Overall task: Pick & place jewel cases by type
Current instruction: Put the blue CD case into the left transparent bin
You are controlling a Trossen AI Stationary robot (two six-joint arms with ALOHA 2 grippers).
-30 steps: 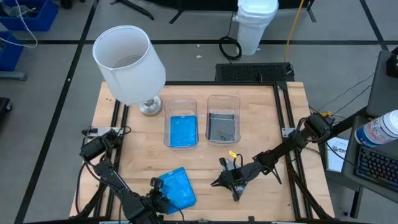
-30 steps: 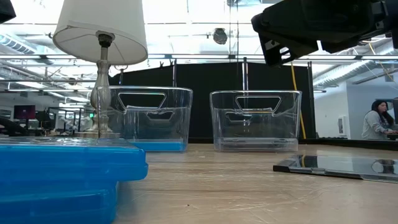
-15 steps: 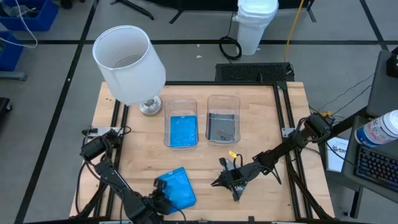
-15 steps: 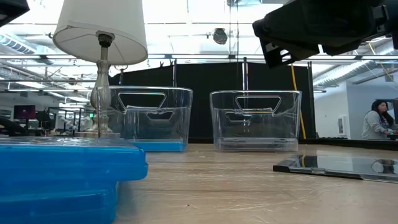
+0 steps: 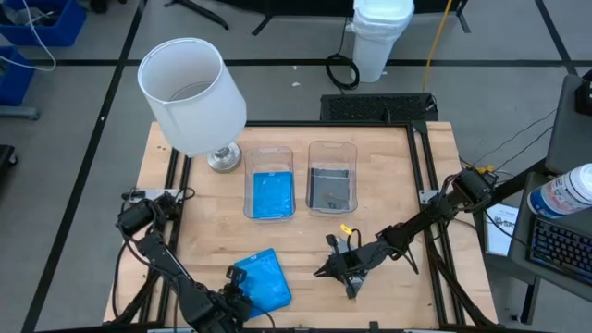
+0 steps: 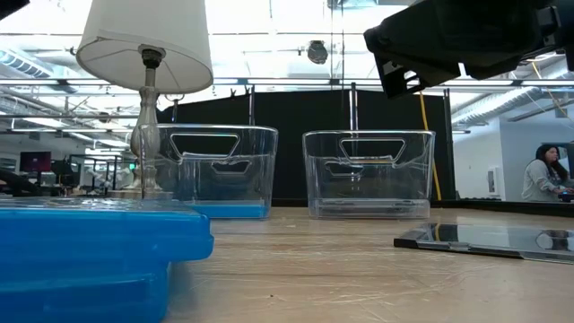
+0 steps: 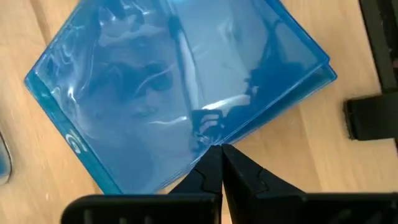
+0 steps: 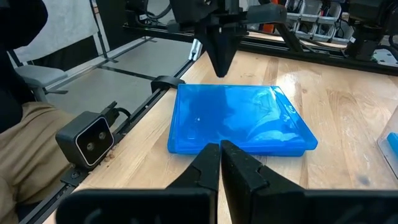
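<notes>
Two black, slender jointed arms, the left arm [image 5: 162,264] and right arm [image 5: 421,222], carry looping black cables along their links. A small yellow tag [image 5: 346,228] marks the right arm near its wrist. Each ends in tapered matte-black fingers [image 7: 239,177].

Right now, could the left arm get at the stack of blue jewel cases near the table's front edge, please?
Probably yes: the left end effector, shut, hangs just above the blue jewel cases, with nothing between them. It would have to open first.
</notes>
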